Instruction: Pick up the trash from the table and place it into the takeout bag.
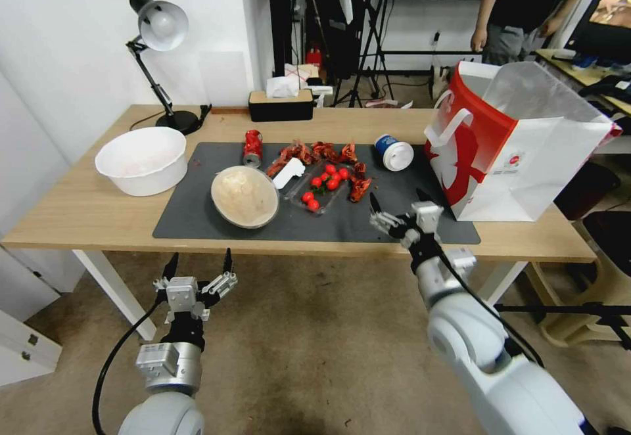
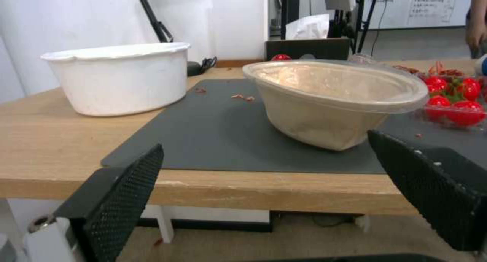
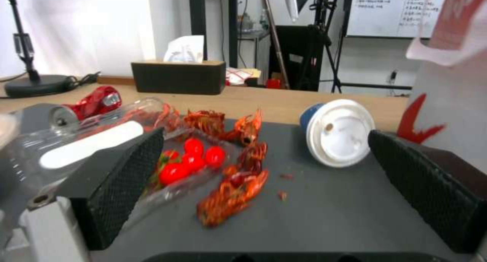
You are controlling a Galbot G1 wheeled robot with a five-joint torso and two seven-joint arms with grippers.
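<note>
- A long light-wood table (image 1: 79, 215) with a dark grey mat (image 1: 217, 221) stands before me in a cluttered room, with a desk lamp (image 1: 158, 27) and a black tissue box (image 1: 280, 105) at its far edge.
- My left gripper (image 1: 199, 269) hangs off the table's near edge, slightly above the level of the top; its fingers are spread wide and hold nothing.
- Just ahead of it on the mat is the round beige bowl (image 2: 335, 98), standing upright; farther off and to its left sits the large white bowl (image 2: 119, 77) on bare wood.
- My right gripper (image 1: 397, 206) hovers over the near edge of the mat, jaws wide apart and empty.
- Ahead of it and to its left lie crayfish shells (image 3: 231, 193), a clear tray of cherry tomatoes (image 3: 190, 161) and a clear plastic cup (image 3: 101, 132) on its side.
- Beyond those, the red drink can (image 3: 94, 102) lies crushed on the mat.
- Straight ahead, the blue cup with white lid (image 3: 337, 132) lies tipped, lid facing me.
- Just to my right gripper's right stands the takeout bag (image 1: 519, 152), open-topped, red panel toward the mat.
</note>
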